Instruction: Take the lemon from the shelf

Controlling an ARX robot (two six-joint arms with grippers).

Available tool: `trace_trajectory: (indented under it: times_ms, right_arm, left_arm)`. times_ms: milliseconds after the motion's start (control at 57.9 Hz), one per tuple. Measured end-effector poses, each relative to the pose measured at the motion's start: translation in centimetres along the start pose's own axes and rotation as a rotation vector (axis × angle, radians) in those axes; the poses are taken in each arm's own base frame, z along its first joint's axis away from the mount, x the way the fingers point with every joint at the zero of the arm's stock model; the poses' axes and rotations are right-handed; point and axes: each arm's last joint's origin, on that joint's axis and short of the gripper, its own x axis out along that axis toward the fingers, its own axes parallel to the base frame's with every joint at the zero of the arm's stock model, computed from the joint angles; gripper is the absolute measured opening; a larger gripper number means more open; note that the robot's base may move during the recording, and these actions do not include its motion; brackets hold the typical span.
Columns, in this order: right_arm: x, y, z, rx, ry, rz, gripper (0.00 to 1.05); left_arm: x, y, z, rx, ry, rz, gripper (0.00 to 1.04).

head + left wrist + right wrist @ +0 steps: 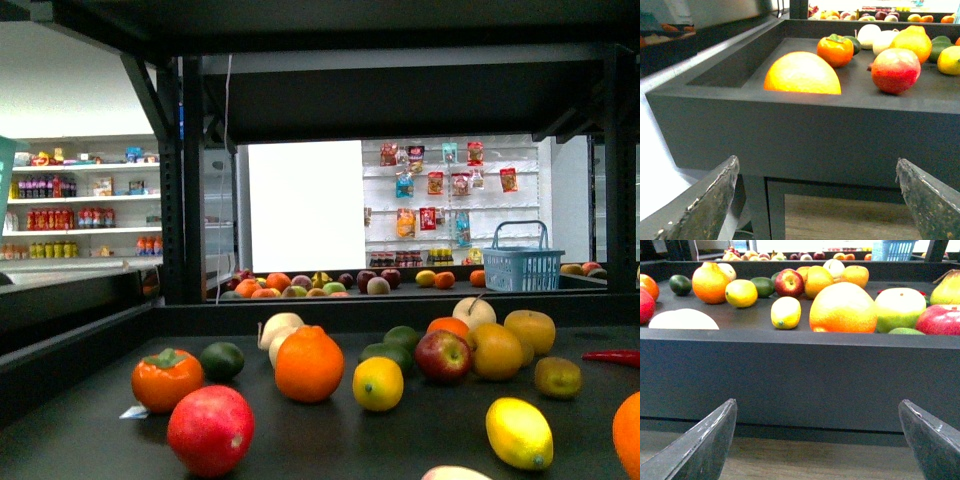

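The oval yellow lemon lay on the dark worktop of the black metal shelf, beyond the wide-spread, empty right pincer.

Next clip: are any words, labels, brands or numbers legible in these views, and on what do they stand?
No text can be read in any view.
Hanging snack packets in the background: print too small and blurred.
Bottles at far left: labels blurred.
White tag beside the persimmon on the shelf: nothing legible.
White panel: blank.
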Motion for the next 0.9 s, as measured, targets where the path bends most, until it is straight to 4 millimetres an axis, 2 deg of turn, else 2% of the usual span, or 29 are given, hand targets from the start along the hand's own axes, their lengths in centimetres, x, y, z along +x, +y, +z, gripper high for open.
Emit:
trace_trajectory:
  times_ms: [898]
  right_arm:
    - [0.00,0.00,0.00,0.000,0.000,-0.001,0.97]
  left_arm:
    - [0.00,0.00,0.00,0.000,0.000,0.000,0.97]
